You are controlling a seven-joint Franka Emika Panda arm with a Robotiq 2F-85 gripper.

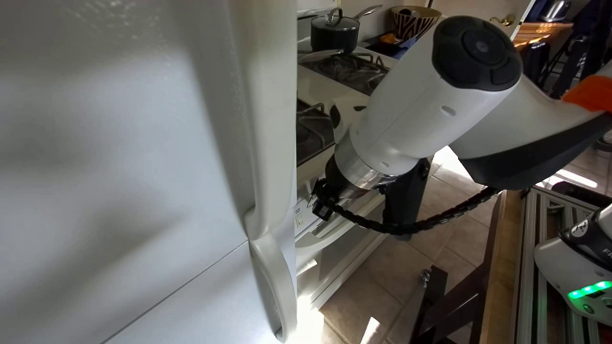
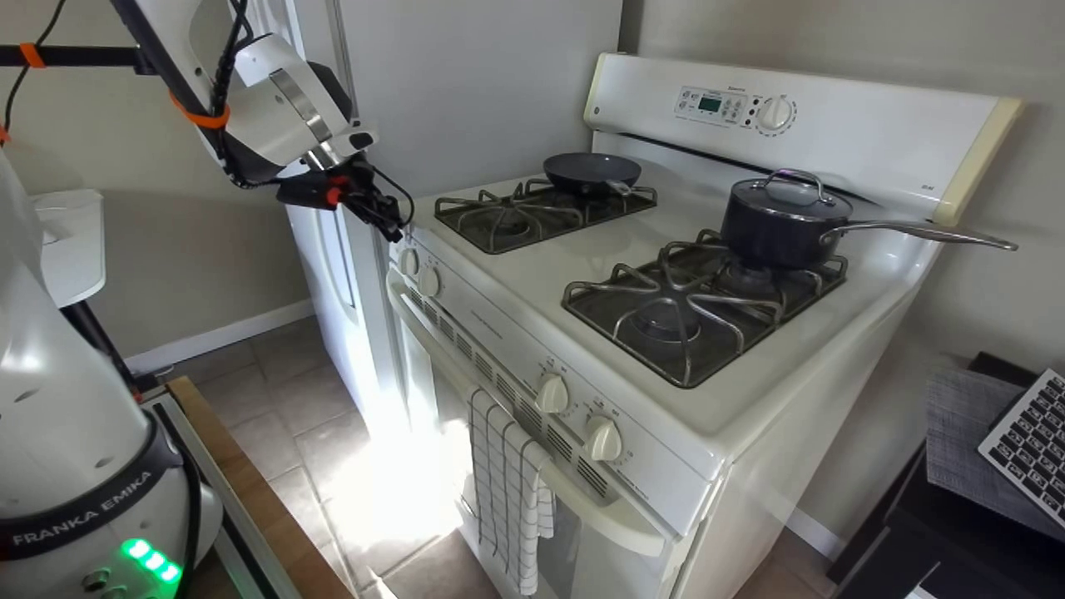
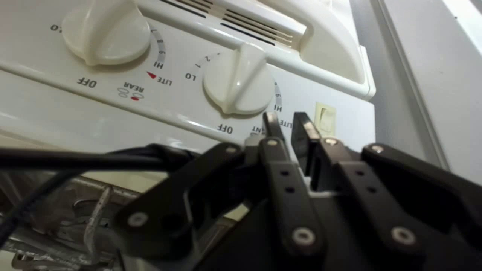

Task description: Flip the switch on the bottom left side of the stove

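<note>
In an exterior view I see the stove mid-frame: a pan on its left grate, a pot on the right grate. Lower right, a table bears a mat under a keyboard.

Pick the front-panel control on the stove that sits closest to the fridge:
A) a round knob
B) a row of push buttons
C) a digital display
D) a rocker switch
D: in the wrist view the rocker switch sits past the last round knob, between it and the fridge.
</note>
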